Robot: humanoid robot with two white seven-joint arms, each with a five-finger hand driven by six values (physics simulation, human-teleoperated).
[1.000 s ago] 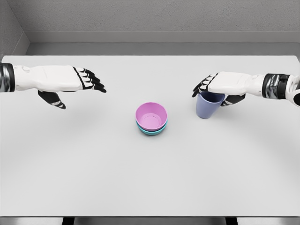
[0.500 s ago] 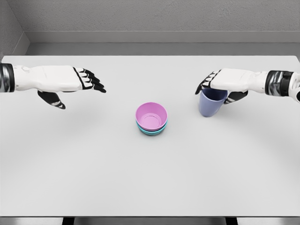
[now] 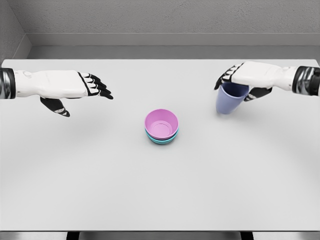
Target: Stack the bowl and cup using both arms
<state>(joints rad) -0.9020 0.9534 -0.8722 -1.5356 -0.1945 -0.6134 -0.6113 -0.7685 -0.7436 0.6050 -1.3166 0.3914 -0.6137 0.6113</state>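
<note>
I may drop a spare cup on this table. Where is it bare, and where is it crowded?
Bare: the whole near half of the table below the stacked bowls, and the stretch between them and the left robot hand. Crowded: far right, where the right robot hand holds the blue cup.

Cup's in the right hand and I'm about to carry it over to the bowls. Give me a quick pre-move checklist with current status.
1. Right hand grips the blue cup at its rim: ok.
2. Cup lifted off the table: seems so, slightly tilted; clearance cannot tell.
3. Pink bowl nested in the teal bowl, upright and empty: ok.
4. Path from cup to bowls free of other objects: ok.
5. Left hand open, well left of the bowls: ok.
6. Grip firmness for the carry: cannot tell.
</note>
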